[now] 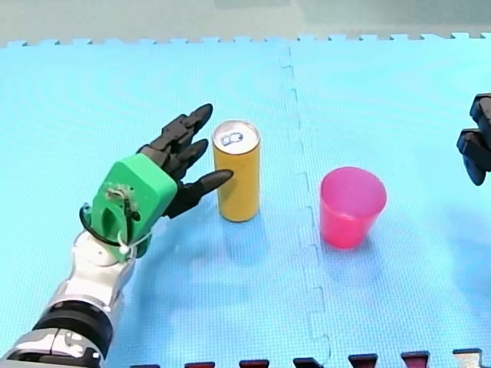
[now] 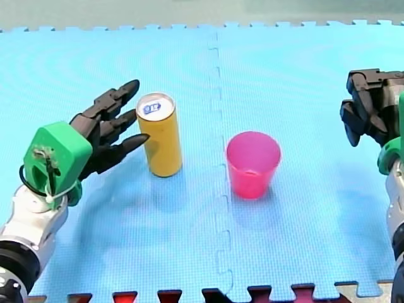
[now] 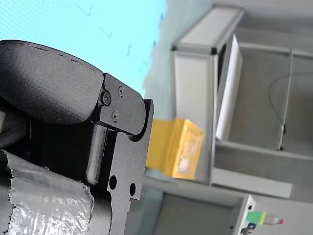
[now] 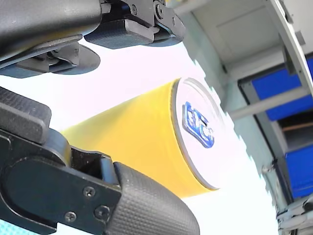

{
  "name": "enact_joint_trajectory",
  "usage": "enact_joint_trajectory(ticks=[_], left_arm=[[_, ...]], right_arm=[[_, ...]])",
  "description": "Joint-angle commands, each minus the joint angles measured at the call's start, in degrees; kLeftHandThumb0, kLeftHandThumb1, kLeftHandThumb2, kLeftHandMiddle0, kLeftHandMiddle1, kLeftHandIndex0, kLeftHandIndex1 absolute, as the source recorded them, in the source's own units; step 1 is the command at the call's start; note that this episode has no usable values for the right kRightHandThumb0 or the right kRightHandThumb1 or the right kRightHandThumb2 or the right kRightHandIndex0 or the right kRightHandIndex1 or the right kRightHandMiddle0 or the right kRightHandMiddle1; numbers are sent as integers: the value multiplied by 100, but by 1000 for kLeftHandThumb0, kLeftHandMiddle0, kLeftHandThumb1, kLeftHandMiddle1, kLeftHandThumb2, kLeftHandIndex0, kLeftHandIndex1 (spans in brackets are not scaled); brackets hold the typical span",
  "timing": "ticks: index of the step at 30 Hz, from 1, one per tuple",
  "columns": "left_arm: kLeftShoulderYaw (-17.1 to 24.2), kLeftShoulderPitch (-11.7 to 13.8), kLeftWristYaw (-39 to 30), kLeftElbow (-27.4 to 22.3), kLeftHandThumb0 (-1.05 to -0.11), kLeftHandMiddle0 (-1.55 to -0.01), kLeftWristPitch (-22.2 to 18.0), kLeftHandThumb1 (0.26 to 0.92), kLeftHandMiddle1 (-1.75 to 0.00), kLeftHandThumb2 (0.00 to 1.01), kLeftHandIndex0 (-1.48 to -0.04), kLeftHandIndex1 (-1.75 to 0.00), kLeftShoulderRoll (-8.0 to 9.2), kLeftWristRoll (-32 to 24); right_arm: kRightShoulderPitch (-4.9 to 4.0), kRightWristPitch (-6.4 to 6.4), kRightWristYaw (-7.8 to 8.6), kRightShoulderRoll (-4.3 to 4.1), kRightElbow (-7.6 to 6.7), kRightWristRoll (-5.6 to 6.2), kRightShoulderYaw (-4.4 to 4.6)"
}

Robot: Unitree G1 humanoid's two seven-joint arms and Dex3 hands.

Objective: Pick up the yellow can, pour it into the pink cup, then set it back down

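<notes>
- The yellow can (image 1: 237,180) stands upright on the blue foam mat (image 1: 383,92), near the middle and left of the mat's seam. Its silver lid (image 2: 154,106) with a blue mark faces up.
- The pink cup (image 1: 351,207) stands upright on the mat to the can's right, apart from it, mouth up.
- The left hand (image 1: 170,165) is just beside the can on its left. Its black fingers are stretched toward the can rather than curled, and they grip nothing.
- The thumb tip (image 1: 219,179) reaches the can's near side. Two fingers (image 1: 198,119) end by its left side. Whether any tip touches it I cannot tell.
- The second wrist view shows this hand up close: the can (image 4: 142,137) lies between dark finger links (image 4: 146,205), with a gap visible along its upper side.
- The right hand (image 2: 368,104) hangs over the mat's right edge, well apart from the cup, with its fingers curled in and holding nothing.
</notes>
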Motion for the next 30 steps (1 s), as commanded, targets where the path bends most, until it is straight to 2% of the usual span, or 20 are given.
enact_joint_trajectory(ticks=[1,17,30], left_arm=[[-60,-46,-8,-29,-967,-336,81,803,0,0,-245,0,28,57],[-157,-8,48,78,-967,-351,159,790,-5,0,-276,-5,-119,127],[-80,-12,-85,147,-957,-363,124,778,-5,0,-284,-3,-197,25]], right_arm=[[18,-39,-7,-36,-20,0,1],[53,-73,76,-87,-12,45,-40],[58,-85,119,-75,-4,62,-70]])
